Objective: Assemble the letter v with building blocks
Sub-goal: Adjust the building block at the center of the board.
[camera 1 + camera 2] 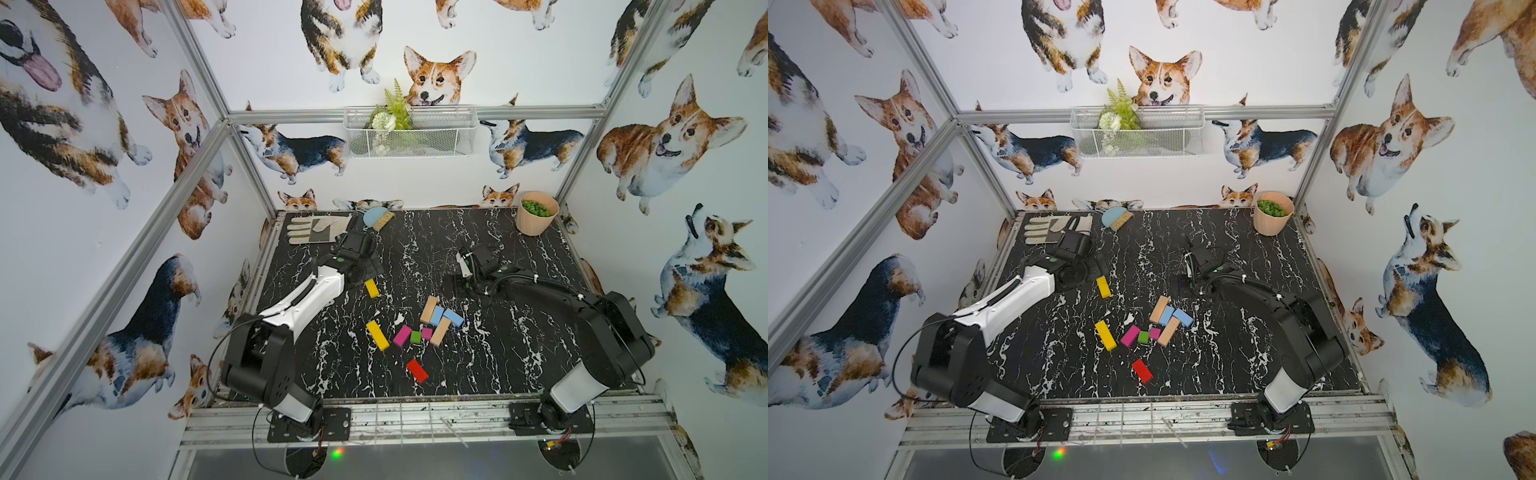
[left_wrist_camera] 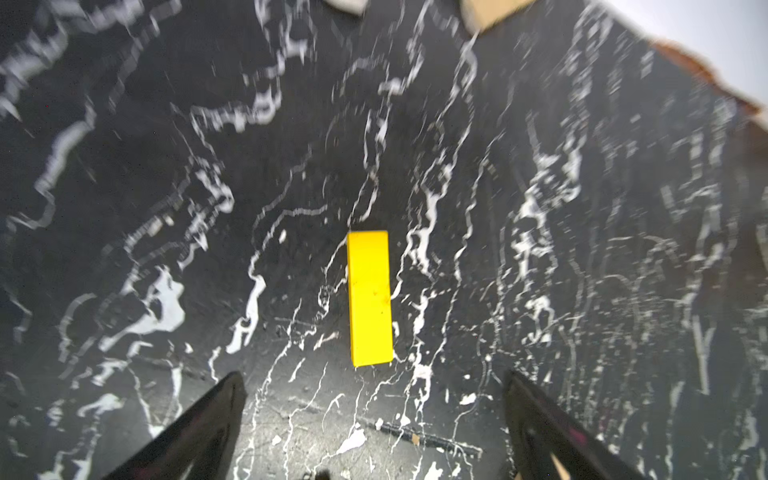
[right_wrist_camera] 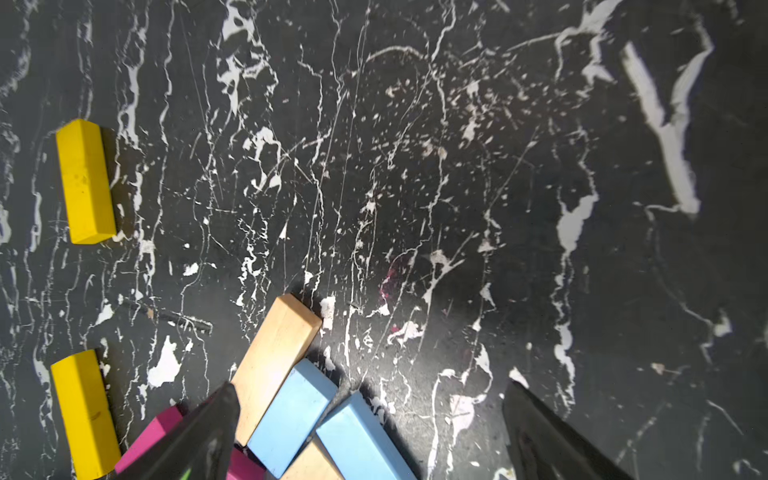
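Standing wide open, the left gripper holds nothing. A short yellow block lies flat on the table just ahead of it, lined up with the gap (not touching the gripper). The right gripper is wide open and empty too. Close by it lie a tan bar and two blue blocks, side by side. Farther out, in both top views, sit a long yellow bar, two pink blocks, a green block, a second tan bar and a red block, off alone.
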{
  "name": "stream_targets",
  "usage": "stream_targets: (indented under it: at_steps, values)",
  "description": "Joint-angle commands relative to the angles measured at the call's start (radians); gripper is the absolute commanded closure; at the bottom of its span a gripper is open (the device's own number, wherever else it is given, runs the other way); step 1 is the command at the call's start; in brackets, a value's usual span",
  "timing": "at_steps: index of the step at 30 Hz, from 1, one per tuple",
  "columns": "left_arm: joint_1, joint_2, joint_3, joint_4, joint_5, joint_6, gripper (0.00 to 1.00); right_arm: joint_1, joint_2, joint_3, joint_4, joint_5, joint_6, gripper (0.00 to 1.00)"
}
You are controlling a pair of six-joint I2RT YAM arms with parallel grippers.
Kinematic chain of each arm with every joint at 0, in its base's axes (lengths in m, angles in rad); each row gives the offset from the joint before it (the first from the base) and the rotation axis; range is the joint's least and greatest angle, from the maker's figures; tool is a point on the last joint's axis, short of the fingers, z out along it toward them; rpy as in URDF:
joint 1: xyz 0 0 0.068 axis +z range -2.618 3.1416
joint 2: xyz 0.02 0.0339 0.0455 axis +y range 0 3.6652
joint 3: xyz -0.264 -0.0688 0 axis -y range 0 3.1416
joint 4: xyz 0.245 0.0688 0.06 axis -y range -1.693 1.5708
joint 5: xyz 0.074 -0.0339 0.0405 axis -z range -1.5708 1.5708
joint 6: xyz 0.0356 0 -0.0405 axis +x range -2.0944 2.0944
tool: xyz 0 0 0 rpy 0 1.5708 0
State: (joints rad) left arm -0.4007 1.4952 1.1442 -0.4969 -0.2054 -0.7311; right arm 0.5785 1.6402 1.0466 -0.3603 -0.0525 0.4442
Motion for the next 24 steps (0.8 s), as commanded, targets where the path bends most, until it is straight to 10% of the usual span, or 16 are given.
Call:
stream_targets:
  at_steps: [1,24]
  values:
    - [0.044,-0.113,-0.010,0.010,-0.069,0.113,0.00,0.029,0.047,0.045,-0.016,-0.008,0.022,0.00]
    - [0.281,-0.251,-0.058,0.062,0.089,0.210,0.00,0.128,0.229,0.139,-0.064,-0.280,0.035,0.02]
